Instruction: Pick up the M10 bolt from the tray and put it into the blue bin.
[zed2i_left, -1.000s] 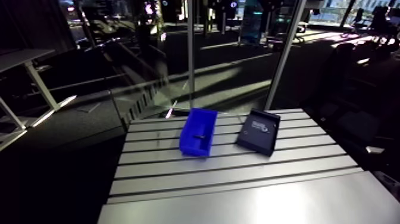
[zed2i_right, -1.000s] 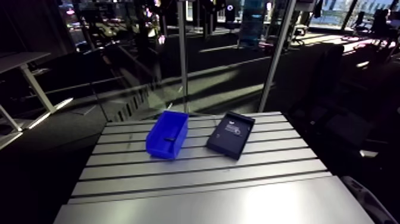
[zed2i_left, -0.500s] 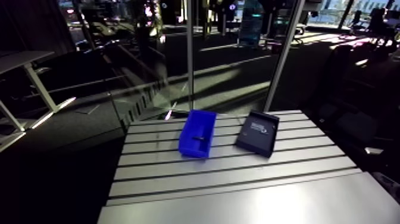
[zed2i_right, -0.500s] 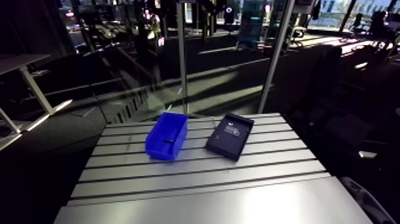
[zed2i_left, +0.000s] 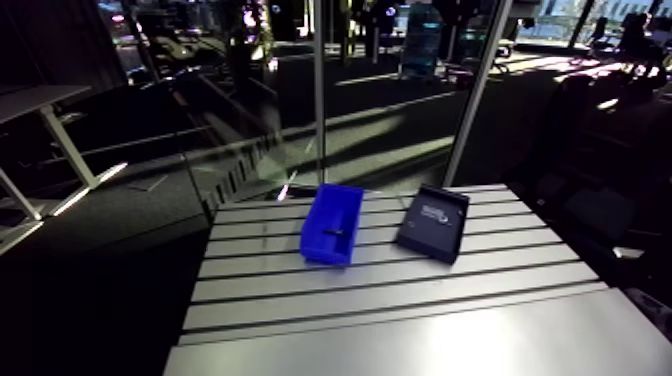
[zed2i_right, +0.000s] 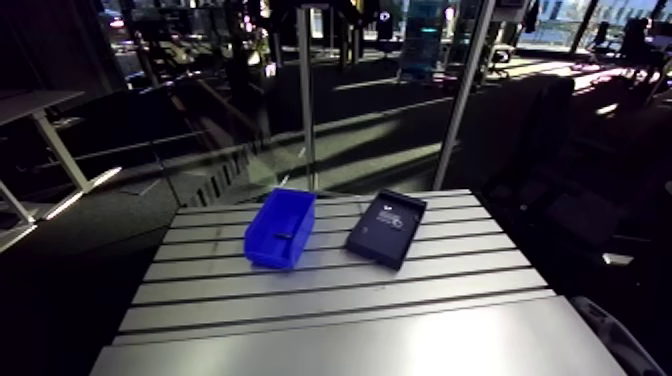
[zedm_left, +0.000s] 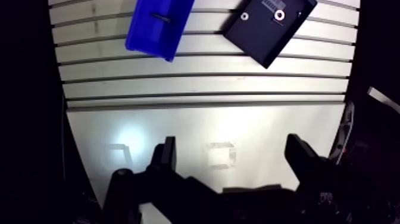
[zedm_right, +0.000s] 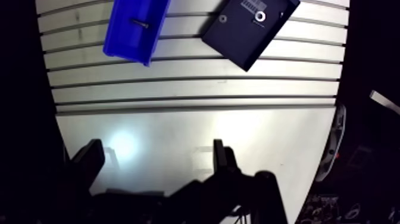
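Nothing is shifting since earlier: bolt (zedm_left: 161, 16) is lying in far blue bin (zedm_left: 149, 47), so gripper (zedm_left: 232, 149) is hovering wide-fingered, empty.

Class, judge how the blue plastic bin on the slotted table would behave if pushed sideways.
The blue plastic bin probably slides rather than tips: it looks low and broad, resting flat on the slotted aluminium table. It likely feels light, holding only one small dark bolt. That bolt may roll inside when the bin moves.
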